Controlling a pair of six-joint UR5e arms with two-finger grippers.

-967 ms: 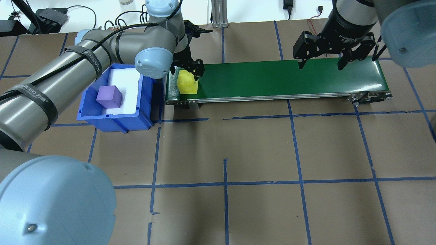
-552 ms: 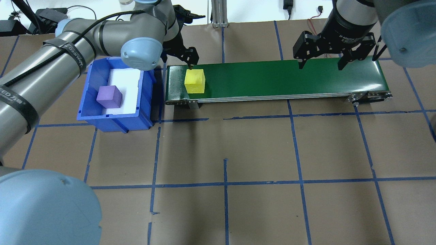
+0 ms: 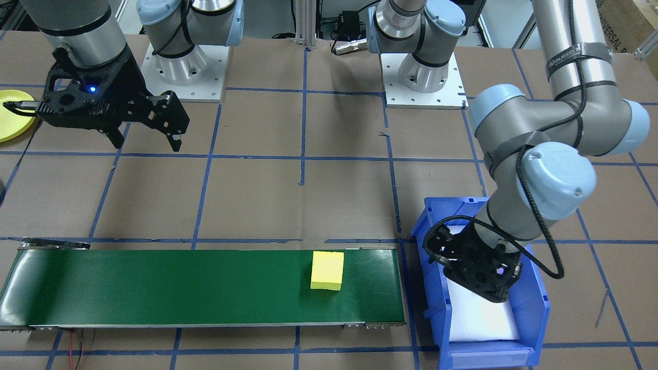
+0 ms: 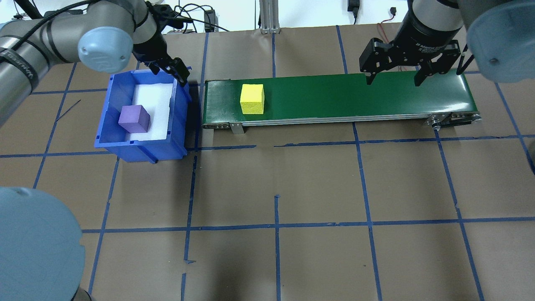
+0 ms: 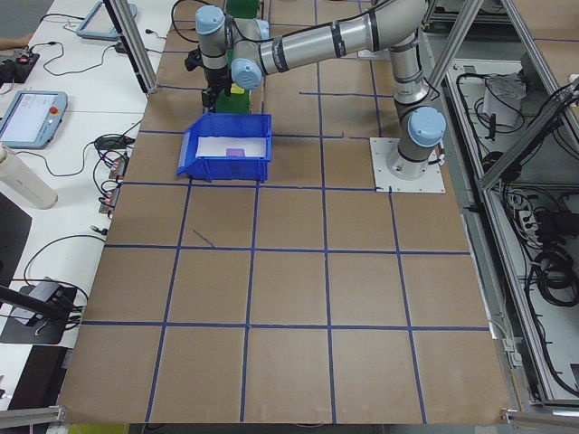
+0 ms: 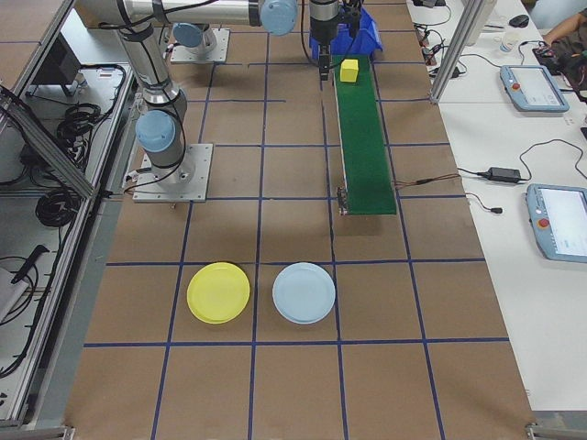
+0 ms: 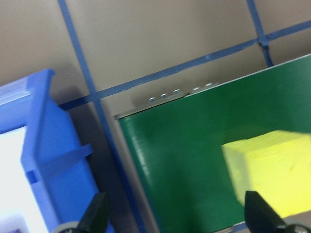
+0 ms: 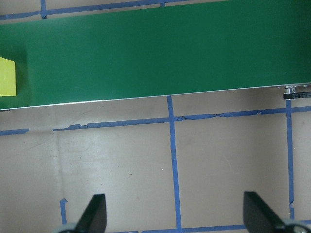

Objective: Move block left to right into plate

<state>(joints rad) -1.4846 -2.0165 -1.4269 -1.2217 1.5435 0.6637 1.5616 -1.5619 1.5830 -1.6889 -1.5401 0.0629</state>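
Observation:
A yellow block [image 4: 252, 98] lies free on the green conveyor belt [image 4: 342, 96] near its left end; it also shows in the front view as the block [image 3: 327, 270] and at the right of the left wrist view [image 7: 272, 174]. My left gripper [image 4: 169, 69] is open and empty, left of the block, above the far rim of the blue bin [image 4: 142, 144]. My right gripper [image 4: 393, 79] hangs open and empty over the bare table on the near side of the belt. The yellow plate [image 6: 218, 292] lies on the table past the belt's right end, and its edge shows as the plate [image 3: 13, 115] beside the right gripper [image 3: 146, 141].
A purple block [image 4: 134, 118] sits on white foam inside the blue bin. A light-blue plate [image 6: 304, 293] lies beside the yellow one. The brown table carries a grid of blue tape. Cables and pendants lie beyond the table's far edge.
My left gripper has let go of the yellow block and swung left from the belt to over the bin. The block has travelled right along the belt. The right arm has not moved.

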